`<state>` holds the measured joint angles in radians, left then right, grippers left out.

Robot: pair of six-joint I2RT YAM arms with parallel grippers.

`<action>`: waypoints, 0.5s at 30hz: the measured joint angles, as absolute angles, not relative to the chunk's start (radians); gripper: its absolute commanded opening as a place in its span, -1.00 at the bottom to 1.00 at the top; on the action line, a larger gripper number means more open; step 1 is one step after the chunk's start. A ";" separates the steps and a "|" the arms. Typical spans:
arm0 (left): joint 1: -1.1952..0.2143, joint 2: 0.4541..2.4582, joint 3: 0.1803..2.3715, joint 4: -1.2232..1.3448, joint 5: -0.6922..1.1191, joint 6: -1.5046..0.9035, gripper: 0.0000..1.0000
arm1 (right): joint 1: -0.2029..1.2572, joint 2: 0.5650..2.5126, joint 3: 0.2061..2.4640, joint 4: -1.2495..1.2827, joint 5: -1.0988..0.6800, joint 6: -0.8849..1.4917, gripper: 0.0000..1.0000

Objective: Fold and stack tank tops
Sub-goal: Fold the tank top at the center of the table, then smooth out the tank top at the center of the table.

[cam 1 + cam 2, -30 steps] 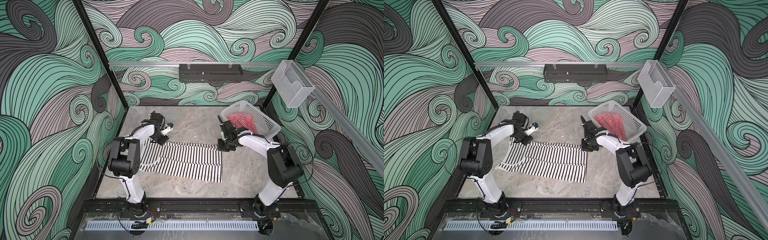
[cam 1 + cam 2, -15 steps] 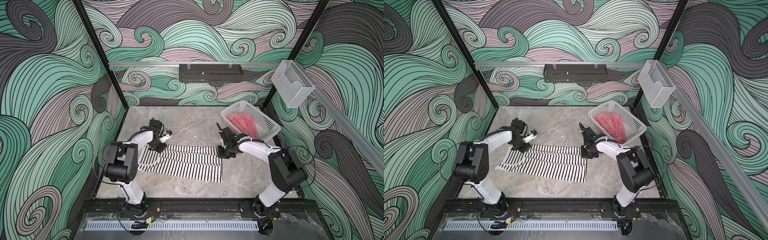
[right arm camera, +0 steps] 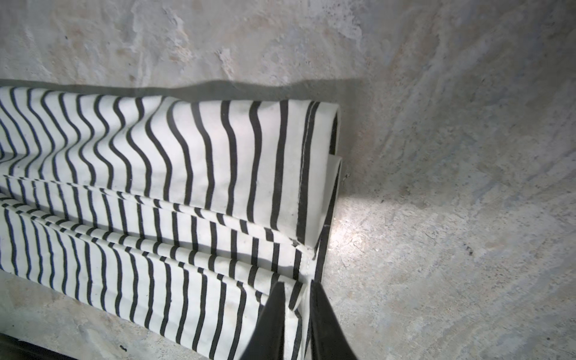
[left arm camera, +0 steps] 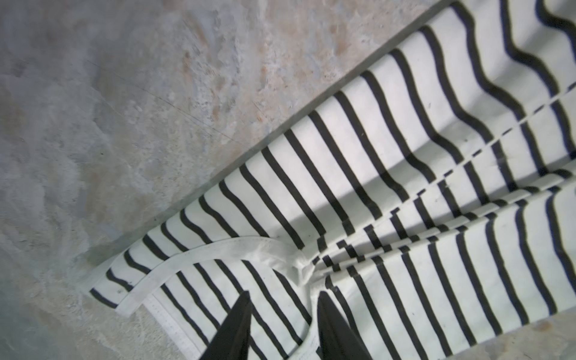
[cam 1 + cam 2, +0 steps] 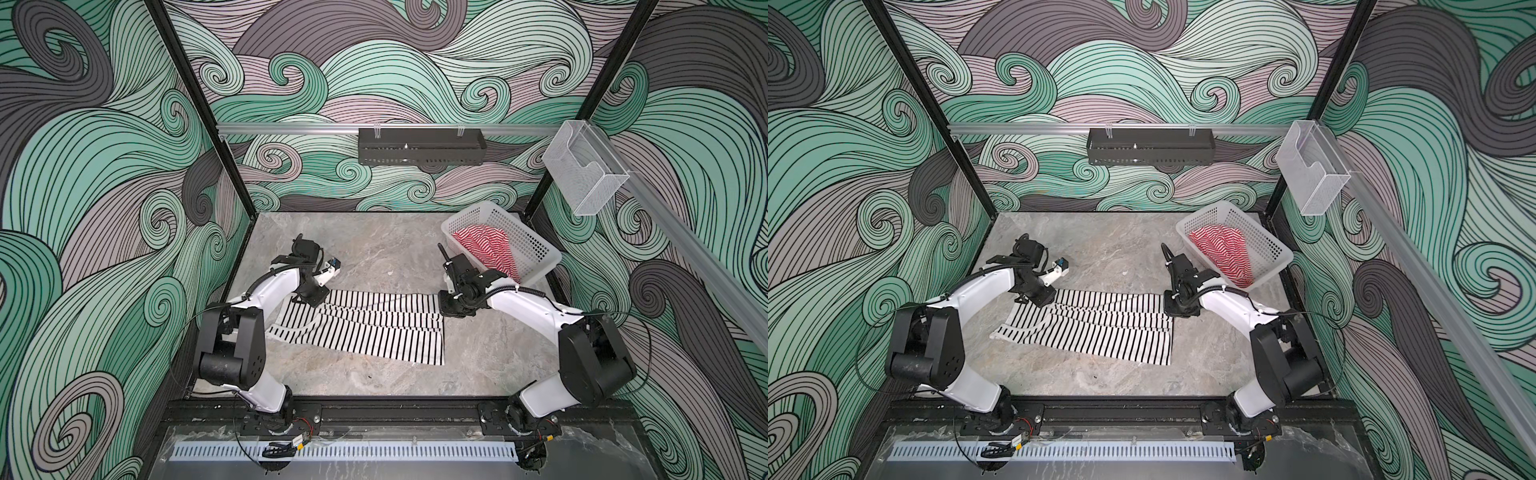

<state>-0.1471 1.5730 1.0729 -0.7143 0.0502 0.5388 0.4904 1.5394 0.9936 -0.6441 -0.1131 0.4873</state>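
A grey marbled table (image 5: 374,253) sits inside walls painted with green and grey swirls. A black-and-white striped tank top (image 5: 365,328) lies folded lengthwise across the middle of the table. Your left claw (image 4: 282,299) stands spread over its strap end, gripping nothing. Your right claw (image 3: 297,286) is almost pressed together, hovering over the hem at the opposite end. A red-and-white striped tank top (image 5: 486,249) lies crumpled in a white perforated plastic basket (image 5: 540,257) at the table's far right corner.
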 measured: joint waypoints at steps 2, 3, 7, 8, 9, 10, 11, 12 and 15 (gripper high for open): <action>-0.148 1.588 1.096 -0.714 0.062 0.532 -0.20 | 0.492 1.567 1.017 -0.642 -0.113 0.497 -0.84; -0.149 1.604 1.113 -0.713 0.065 0.527 -0.21 | 0.493 1.592 1.037 -0.639 -0.113 0.503 -0.86; -0.174 1.713 1.199 -0.705 0.060 0.501 -0.24 | 0.496 1.705 1.112 -0.611 -0.112 0.518 -0.94; -0.183 1.744 1.219 -0.698 0.056 0.495 -0.25 | 0.497 1.735 1.127 -0.602 -0.112 0.523 -0.97; -0.193 1.772 1.232 -0.693 0.052 0.491 -0.27 | 0.500 1.757 1.139 -0.599 -0.112 0.527 -0.99; -0.202 1.792 1.238 -0.691 0.047 0.486 -0.28 | 0.503 1.773 1.147 -0.597 -0.112 0.529 -1.00; -0.214 1.811 1.241 -0.692 0.043 0.484 -0.28 | 0.506 1.789 1.153 -0.595 -0.112 0.532 -1.00; -0.224 1.822 1.239 -0.694 0.037 0.484 -0.29 | 0.512 1.798 1.153 -0.594 -0.110 0.533 -1.00; -0.245 1.819 1.203 -0.690 0.031 0.485 -0.29 | 0.543 1.800 1.148 -0.604 -0.104 0.535 -1.00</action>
